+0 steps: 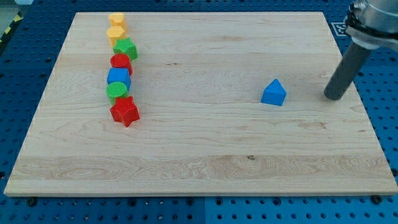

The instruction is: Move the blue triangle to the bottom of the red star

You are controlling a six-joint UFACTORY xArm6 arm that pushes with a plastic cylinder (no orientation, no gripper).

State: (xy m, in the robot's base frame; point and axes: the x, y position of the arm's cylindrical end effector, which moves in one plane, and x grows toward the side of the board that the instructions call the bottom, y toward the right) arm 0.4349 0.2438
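The blue triangle (273, 93) lies on the wooden board right of centre. The red star (125, 111) lies at the view's left, at the lower end of a column of blocks. My tip (334, 97) rests on the board to the right of the blue triangle, about a hundred pixels away and apart from it. The rod rises up and right to the arm at the view's top right corner.
Above the red star, in a column going up: a green block (117, 91), a blue block (118, 77), a red block (120, 61), a green star (126, 48), a yellow block (115, 33) and another yellow block (117, 20). The board's right edge (360, 106) is near my tip.
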